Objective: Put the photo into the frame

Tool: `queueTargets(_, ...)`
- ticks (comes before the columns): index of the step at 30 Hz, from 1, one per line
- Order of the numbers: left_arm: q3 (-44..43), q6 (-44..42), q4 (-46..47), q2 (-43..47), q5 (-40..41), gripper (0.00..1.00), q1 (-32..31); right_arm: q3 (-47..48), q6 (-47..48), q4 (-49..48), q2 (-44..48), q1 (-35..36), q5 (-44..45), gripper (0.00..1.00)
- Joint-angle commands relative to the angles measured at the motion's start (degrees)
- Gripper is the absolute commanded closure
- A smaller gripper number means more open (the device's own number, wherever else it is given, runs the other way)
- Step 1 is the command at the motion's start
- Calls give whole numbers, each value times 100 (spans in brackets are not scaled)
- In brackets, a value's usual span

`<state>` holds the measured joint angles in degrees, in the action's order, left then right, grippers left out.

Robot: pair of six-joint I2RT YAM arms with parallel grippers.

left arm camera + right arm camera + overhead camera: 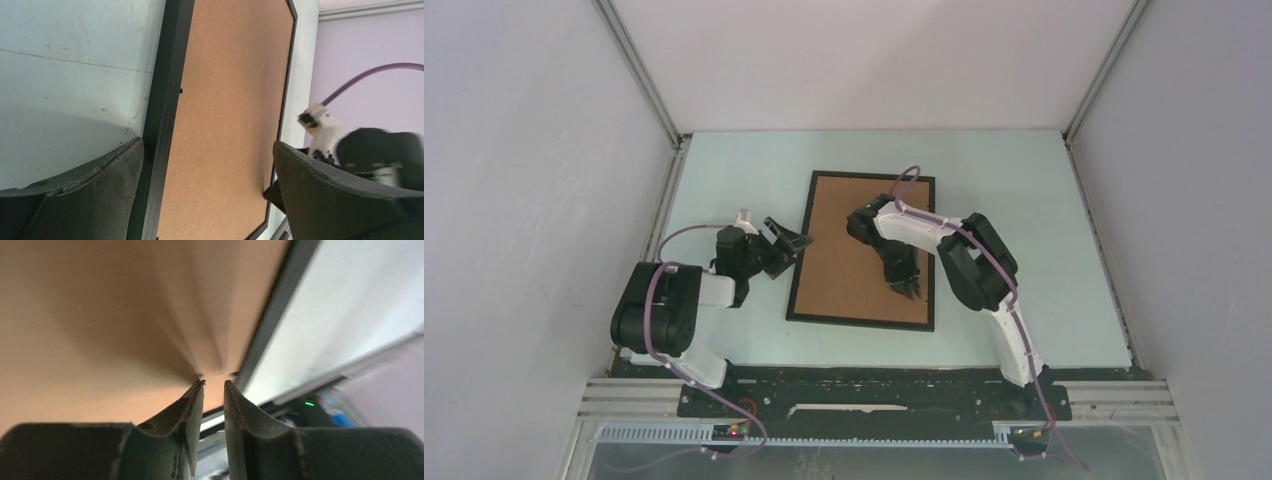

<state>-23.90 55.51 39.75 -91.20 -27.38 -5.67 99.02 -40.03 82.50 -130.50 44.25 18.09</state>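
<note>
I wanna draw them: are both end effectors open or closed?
Left end effector: open, empty.
Right end effector: nearly closed, holding nothing, over flat brown cardboard board.

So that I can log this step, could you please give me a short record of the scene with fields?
frame: black, lies flat on the table
board: plain brown, fills the frame's opening
photo: not visible in any view
left gripper: open, at the frame's left edge in the top view, holding nothing
right gripper: nearly shut with a narrow gap, tips down at the board near the frame's right edge, nothing seen between them
</note>
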Motion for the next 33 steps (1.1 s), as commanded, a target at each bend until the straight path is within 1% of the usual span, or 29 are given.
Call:
queueTargets(1, 232, 250, -317, 153, -508, 1, -309, -163, -872, -3473, 567, -139, -1629, 67)
queueTargets(2, 236, 250, -318, 162, -492, 1, -324, -87, -882, -3548, 569, -185, -1729, 67)
queueTargets(3, 237, 252, -318, 171, -490, 1, -321, 87, -852, -3409, 529, -238, -1745, 67)
queueTargets(4, 235, 250, -318, 169, -501, 1, -321, 268, -785, -3144, 555, -256, -1556, 67)
queueTargets(6, 230, 222, -318, 165, -527, 1, -321, 401, -634, -2886, 901, -252, -1017, 66)
queueTargets(8, 176, 155, -392, 157, -567, 0, -322, 217, -343, -2917, 1450, -414, -998, 66)
queueTargets(11, 111, 30, -666, 227, -634, 0, -272, -694, 116, -3198, 2597, -726, -1300, 64)
queueTargets(12, 87, -16, -796, 266, -639, 0, -256, -1129, 292, -3382, 2847, -883, -1510, 63)
queueTargets(13, 84, -43, -898, 312, -638, 0, -247, -1565, 462, -3570, 3307, -1091, -1677, 61)
queueTargets(14, 120, -52, -929, 367, -631, 0, -244, -2067, 593, -3770, 3615, -1327, -1833, 56)
queueTargets(15, 165, -61, -935, 432, -615, 0, -246, -2485, 754, -3949, 3870, -1619, -2000, 47)
queueTargets(17, 232, -114, -1038, 557, -606, 0, -241, -3172, 1055, -4163, 4145, -2184, -2230, 38)
queueTargets(20, 238, -375, -1444, 719, -579, 0, -250, -3750, 1461, -4466, 4159, -2839, -2427, 30)
queueTargets(23, 238, -504, -1711, 749, -623, 0, -271, -3995, 1624, -4751, 3915, -3196, -2474, 27)
queueTargets(29, 272, -526, -1993, 888, -477, 0, -494, -4010, 1717, -5445, 3157, -3273, -3007, 27)
queueTargets(33, 338, -445, -2170, 1115, -213, 0, -923, -3779, 1720, -5842, 2601, -3154, -3609, 27)
